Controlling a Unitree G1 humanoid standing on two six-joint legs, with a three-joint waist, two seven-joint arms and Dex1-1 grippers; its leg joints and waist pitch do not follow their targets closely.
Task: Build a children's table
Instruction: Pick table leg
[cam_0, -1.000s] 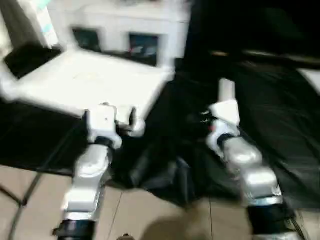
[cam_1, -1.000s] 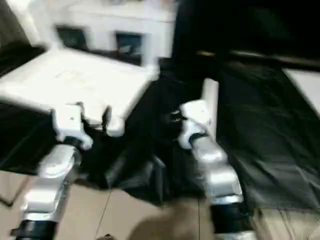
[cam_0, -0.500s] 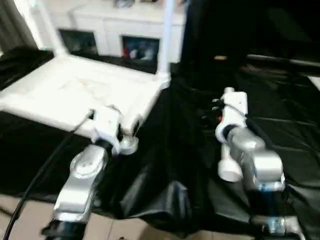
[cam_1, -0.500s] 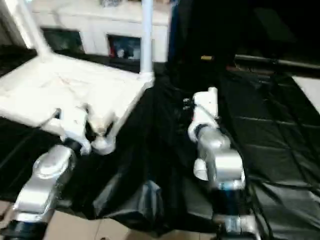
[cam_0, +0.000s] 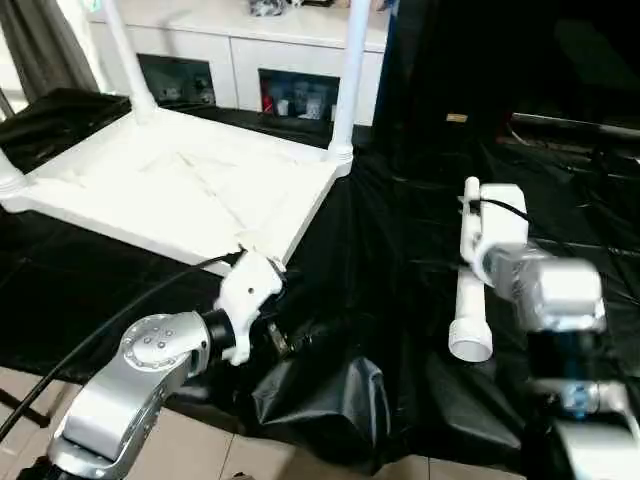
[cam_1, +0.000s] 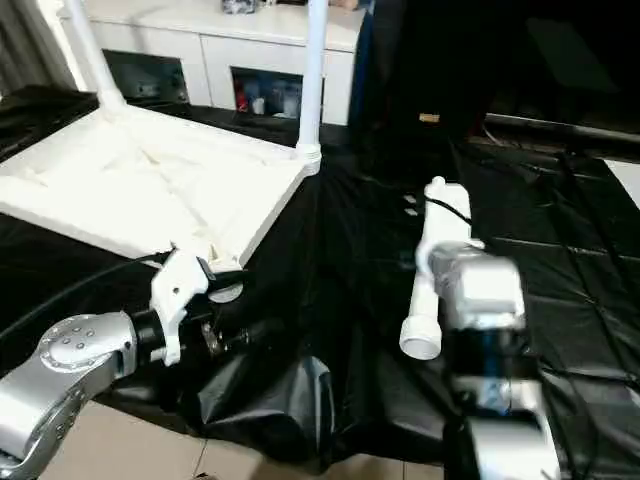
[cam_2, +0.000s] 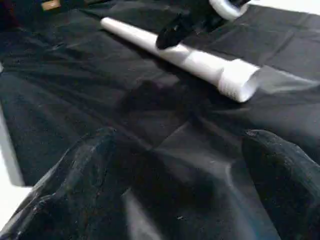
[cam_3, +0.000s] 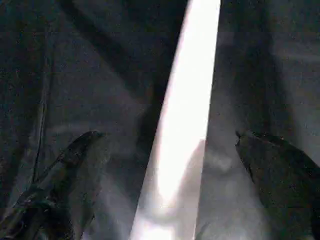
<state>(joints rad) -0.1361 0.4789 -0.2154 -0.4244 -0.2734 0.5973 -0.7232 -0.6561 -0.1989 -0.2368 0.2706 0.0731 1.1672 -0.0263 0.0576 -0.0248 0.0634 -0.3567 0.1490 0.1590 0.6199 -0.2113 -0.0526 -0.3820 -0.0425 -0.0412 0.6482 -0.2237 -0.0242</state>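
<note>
The children's table top (cam_0: 170, 190) lies underside up on the black cloth at the left. White legs (cam_0: 345, 80) stand upright in its far corner sockets. A loose white leg (cam_0: 470, 310) lies on the cloth at the right, its wide end towards me. My right gripper (cam_3: 170, 137) hovers over that leg, open, with one finger on each side and neither touching it. My left gripper (cam_1: 240, 335) is open and holds nothing. It sits low by the top's near corner socket (cam_1: 225, 292) and points right towards the loose leg (cam_2: 200, 62).
The black-draped work table (cam_0: 420, 250) falls away at its front edge into folds (cam_0: 330, 400) above a tiled floor. A white cabinet (cam_0: 240, 50) stands behind. A black cable (cam_0: 90, 340) runs along my left forearm.
The camera has tilted up and steadied. My left wrist has come off the top's near corner and turned to the right. My right arm stays over the loose leg.
</note>
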